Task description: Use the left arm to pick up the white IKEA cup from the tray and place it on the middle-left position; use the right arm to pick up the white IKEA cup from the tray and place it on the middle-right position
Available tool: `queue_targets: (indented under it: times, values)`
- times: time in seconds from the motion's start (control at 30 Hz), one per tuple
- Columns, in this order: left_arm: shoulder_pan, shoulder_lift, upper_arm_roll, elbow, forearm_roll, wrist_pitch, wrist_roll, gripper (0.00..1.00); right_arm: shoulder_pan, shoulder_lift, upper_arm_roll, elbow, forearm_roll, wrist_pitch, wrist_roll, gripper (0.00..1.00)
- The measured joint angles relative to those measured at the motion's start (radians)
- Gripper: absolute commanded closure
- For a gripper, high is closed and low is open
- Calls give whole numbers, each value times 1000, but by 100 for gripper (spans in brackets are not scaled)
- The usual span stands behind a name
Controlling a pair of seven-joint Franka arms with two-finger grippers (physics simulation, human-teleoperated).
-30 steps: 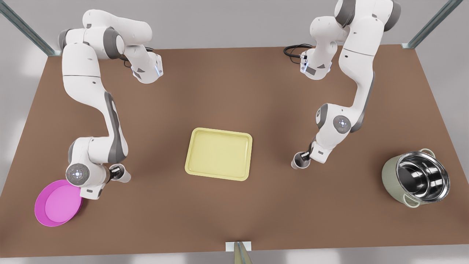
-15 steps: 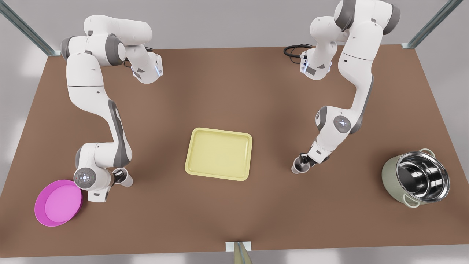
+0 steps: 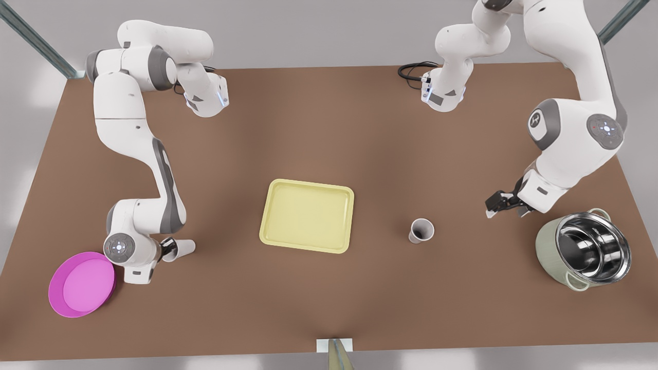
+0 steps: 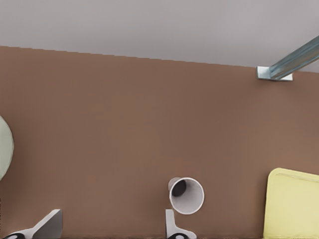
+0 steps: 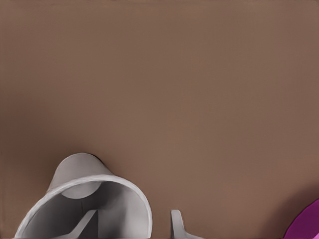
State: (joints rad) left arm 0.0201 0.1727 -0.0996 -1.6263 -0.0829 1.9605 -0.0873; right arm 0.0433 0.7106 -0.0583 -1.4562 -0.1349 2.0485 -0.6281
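Front view. The brown table (image 3: 329,128) carries two arms, one at frame left and one at frame right. By the wrist views, the arm at frame right is the left arm and the arm at frame left is the right arm.

The yellow tray (image 3: 307,216) lies at centre and holds nothing. A steel pot (image 3: 547,246) sits at lower right and a magenta bowl (image 3: 82,283) at lower left.

The free cup (image 3: 421,230) stands upright on bare table between tray and pot, mouth up. In the left wrist view the free cup (image 4: 186,195) is seen with the tray beyond it.

The left gripper (image 3: 491,208) hangs just above and left of the pot. Its fingers are spread wide with nothing between them, as the left wrist view also shows (image 4: 110,226). It is well apart from the free cup, which lies toward frame left of it and slightly lower.

The other cup (image 3: 181,247) is at lower left, just right of the bowl. The right gripper (image 3: 167,250) is open at its rim, one finger inside the wall and one outside, as seen in the right wrist view (image 5: 130,224) over the other cup (image 5: 82,199).

The cup's long axis appears nearly level, with the base toward the tray and the mouth toward the gripper. Whether it touches the table cannot be told. Placing it would probably call for turning that axis upright first.
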Motion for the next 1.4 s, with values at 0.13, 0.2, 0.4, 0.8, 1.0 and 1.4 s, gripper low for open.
queue_targets:
  times: [0.13, 0.2, 0.4, 0.8, 1.0, 1.4]
  values:
    - [0, 9, 0, 9, 2, -53, 13, 0, 0, -2, 2, 0, 15, -4, -5, 24]
    - [-1, 10, 0, 10, 3, -68, 18, 0, 1, -6, 3, -1, 20, -5, -7, 21]
    - [-5, 11, 0, 10, 20, -94, 30, 0, 5, -24, 5, -2, 47, -22, -12, 10]
    - [-3, 12, 0, 22, 31, -107, 45, 0, 75, -231, 14, 43, 92, -190, -5, 2]
    - [-4, 11, 0, 28, 25, -107, 49, 0, 123, -352, 7, 77, 106, -316, 103, 0]
    - [-8, 8, -1, 69, 27, -129, 55, 0, 88, -375, -6, 98, 105, -446, 253, 0]
